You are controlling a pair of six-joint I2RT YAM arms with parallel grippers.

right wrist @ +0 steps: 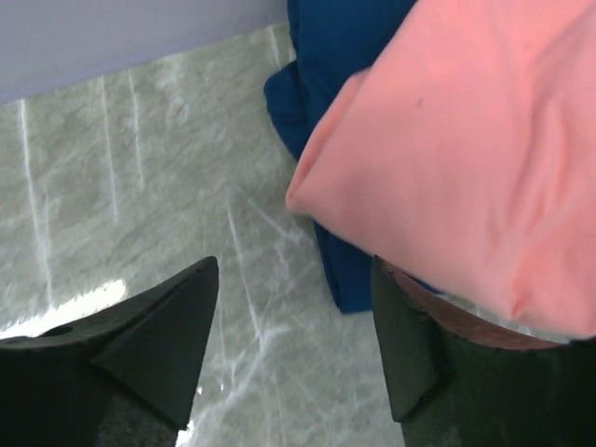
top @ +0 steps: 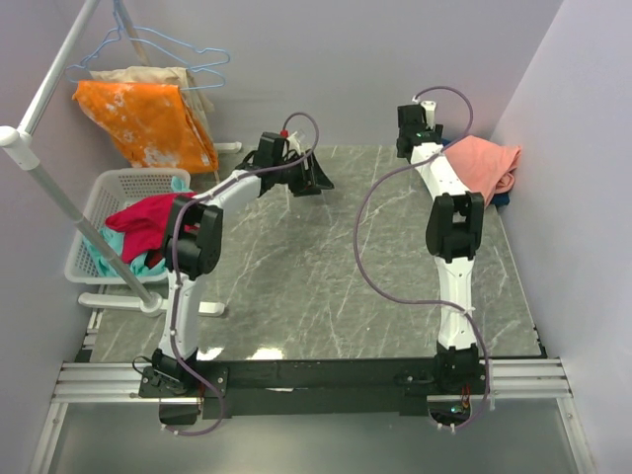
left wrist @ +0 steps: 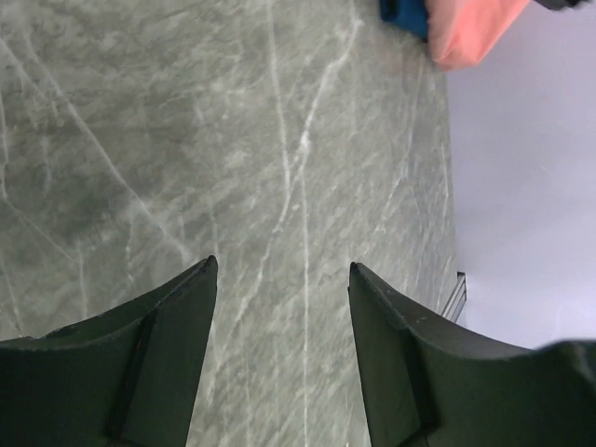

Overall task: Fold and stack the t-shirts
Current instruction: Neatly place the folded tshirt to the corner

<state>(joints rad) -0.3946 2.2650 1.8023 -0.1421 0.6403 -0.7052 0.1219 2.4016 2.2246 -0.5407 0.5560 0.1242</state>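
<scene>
Grey veined marble table, pale lavender walls on three sides. We count two t-shirts, both at the far right corner of the table by the right wall. The salmon-pink t-shirt lies on top, and the dark navy t-shirt lies beneath it, showing only as an edge and a corner sticking out from under the pink. Two arms are in view. The left gripper hangs over the bare far middle of the table, well apart from the shirts, jaws spread with only marble between them, so it is released and holds nothing. The right gripper is just beside the stack, jaws also spread. The gap shows table and the navy corner, and the pink shirt's edge lies behind the top of one finger, with nothing pinched between the two. We count one container, a white slatted basket standing off the table's left side. It holds one magenta-red garment lying toward its right side and at least one teal cloth below that; anything deeper we cannot make out. On the white rack at far left hangs one orange white-blotched cloth with a beige piece behind it, on light blue wire hangers whose number we cannot tell.
</scene>
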